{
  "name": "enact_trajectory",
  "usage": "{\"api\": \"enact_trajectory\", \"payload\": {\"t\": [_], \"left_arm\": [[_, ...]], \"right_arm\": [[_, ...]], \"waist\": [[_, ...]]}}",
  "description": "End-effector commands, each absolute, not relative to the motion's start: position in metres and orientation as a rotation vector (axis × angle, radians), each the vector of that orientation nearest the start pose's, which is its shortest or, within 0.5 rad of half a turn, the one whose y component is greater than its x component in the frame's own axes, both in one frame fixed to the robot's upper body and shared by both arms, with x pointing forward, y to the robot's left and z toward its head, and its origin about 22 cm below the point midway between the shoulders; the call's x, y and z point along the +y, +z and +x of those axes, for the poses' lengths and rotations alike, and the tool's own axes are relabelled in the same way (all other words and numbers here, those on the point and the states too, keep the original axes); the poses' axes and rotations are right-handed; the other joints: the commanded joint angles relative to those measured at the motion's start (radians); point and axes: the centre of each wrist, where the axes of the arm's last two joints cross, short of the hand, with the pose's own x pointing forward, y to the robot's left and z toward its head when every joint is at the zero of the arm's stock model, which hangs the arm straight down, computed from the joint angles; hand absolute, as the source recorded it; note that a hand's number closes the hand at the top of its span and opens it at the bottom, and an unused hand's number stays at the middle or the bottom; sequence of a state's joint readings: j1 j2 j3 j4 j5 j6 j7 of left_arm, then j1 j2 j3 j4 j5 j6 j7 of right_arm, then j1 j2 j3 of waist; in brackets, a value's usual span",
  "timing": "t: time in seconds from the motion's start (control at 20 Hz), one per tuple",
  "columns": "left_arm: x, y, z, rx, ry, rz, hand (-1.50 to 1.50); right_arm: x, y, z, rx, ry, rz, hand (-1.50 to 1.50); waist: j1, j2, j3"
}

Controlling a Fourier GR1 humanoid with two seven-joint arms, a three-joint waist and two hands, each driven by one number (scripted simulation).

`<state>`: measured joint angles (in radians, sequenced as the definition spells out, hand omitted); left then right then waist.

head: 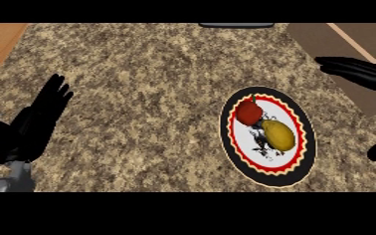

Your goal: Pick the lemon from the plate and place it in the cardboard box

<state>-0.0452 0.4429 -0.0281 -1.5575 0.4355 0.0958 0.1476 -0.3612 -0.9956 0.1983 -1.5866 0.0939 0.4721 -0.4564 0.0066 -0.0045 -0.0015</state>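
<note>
Lemon (279, 134) on plate (277, 181), lying on its side in white ctr, toward plate's R half, not yet picked. Just beside red fruit (249, 112) w/ green stem at plate's upper L; can't tell if actually touching. Plate w/ black outer rim, red scalloped ring, white middle w/ dark scribbled pattern partly under lemon. Set on speckled granite counter (147, 74), R of ctr in view, nearer lower edge. Floor beyond counter's edge at upper R corner, brown, w/ pale line running diagonally across it; well apart from lemon, up and R of plate, not touching plate. R hand (349, 70) coming in from view's R edge, released: fingers straight, pointing L, over counter's R edge; holding nothing, clear of plate and lemon. Small black bit (372, 153) at R edge lower down, near plate's R rim; can't tell what. L hand (40, 117) at view's L edge, resting, relaxed & unclenched, fingers up, holding nothing, far from plate. Grey forearm (18, 176) piece below it at lower L corner. Dark flat object (235, 25) at counter's far edge, top ctr, cut off. Strip of orange-brown wood (11, 37) at upper L corner beside counter.
</note>
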Motion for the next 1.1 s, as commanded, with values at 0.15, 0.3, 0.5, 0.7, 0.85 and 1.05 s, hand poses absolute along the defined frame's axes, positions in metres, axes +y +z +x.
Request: {"api": "enact_trajectory", "payload": {"t": [0.15, 0.3, 0.5, 0.7, 0.85, 1.05], "left_arm": [[0.321, 0.045, 0.243, -1.446, 0.05, 0.059, 0.0], [0.315, 0.06, 0.262, -1.438, 0.038, 0.052, 0.0], [0.311, 0.052, 0.236, -1.454, 0.03, 0.063, 0.0], [0.32, 0.057, 0.239, -1.456, 0.039, 0.042, 0.0], [0.334, 0.053, 0.243, -1.462, 0.025, 0.053, 0.0], [0.309, 0.046, 0.246, -1.435, 0.037, 0.029, 0.0]], "right_arm": [[-0.295, 0.179, 0.282, -1.462, 1.699, -0.255, -1.5], [-0.302, 0.178, 0.288, -1.349, 1.717, -0.215, -1.5], [-0.281, 0.165, 0.294, -1.294, 1.704, -0.22, -1.5], [-0.274, 0.18, 0.297, -1.242, 1.75, -0.251, -1.5], [-0.287, 0.168, 0.295, -1.235, 1.75, -0.244, -1.5], [-0.278, 0.144, 0.292, -1.201, 1.772, -0.263, -1.5]], "waist": [[-0.001, 0.002, 0.001], [-0.005, 0.006, 0.001], [0.003, 0.003, 0.001], [0.002, 0.004, 0.001], [-0.003, 0.005, 0.001], [-0.003, 0.005, 0.002]]}}
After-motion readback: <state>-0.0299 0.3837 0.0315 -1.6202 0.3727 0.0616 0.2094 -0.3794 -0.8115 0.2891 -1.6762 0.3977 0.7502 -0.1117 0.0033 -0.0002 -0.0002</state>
